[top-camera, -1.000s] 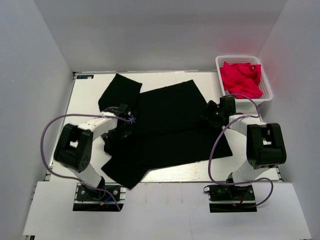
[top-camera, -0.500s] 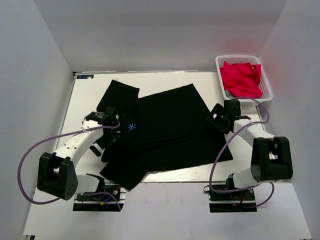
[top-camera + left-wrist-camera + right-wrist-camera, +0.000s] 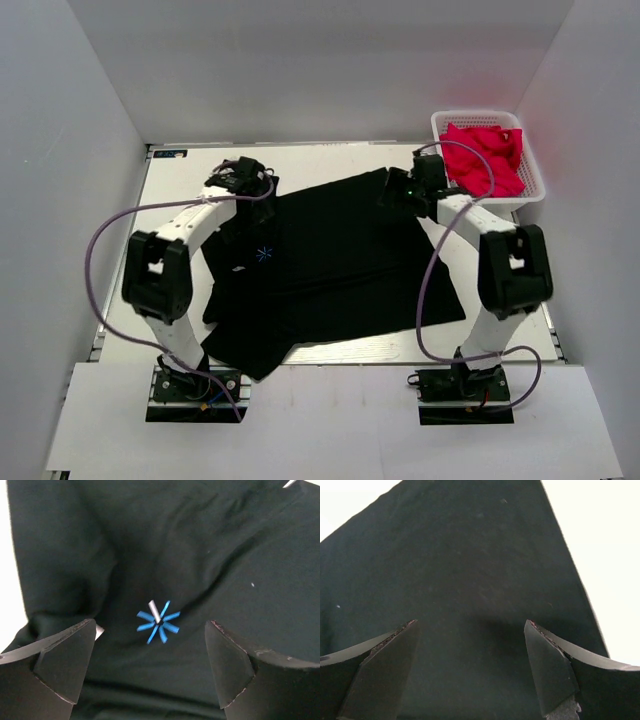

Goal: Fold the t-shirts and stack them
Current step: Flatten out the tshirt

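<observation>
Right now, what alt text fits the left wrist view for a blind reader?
A wrinkled black t-shirt fills the frame, its small blue starburst print centred just above the gap between two open dark fingers. A strip of white table shows at the left edge.

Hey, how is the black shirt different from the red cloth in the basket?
The black shirt lies spread mostly flat on the table; the red cloth sits bunched in the basket. The black shirt bears a blue starburst; the red cloth shows no print. The black shirt covers far more area than the red cloth. Both are soft fabric.
</observation>
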### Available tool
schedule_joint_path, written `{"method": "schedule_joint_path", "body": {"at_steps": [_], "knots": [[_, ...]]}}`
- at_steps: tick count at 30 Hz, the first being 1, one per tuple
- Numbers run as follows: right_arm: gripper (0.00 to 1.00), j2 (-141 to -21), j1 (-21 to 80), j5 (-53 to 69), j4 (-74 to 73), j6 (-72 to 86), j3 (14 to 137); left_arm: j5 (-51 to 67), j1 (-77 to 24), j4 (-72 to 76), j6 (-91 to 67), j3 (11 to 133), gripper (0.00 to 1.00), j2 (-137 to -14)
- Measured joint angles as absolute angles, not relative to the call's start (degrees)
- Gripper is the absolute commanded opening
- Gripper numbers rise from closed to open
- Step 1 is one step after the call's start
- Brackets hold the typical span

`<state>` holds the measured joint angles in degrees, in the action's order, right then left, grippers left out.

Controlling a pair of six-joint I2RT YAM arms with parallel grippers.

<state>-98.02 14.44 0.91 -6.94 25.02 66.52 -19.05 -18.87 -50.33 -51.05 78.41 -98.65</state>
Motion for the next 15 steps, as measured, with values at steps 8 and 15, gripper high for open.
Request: {"method": "schedule_joint_path", "body": {"at_steps": [8, 15], "knots": [[0.90, -117.0, 15.7, 9.7, -7.2, 24.0, 82.4, -19.3, -18.8, -52.9, -49.1, 80.2, 0.94, -108.6], [0.90, -120.4, 16.0, 11.5, -7.2, 25.3, 83.6, -22.5, -18.3, -56.1, -51.4, 74.5, 0.74, -107.5]]}}
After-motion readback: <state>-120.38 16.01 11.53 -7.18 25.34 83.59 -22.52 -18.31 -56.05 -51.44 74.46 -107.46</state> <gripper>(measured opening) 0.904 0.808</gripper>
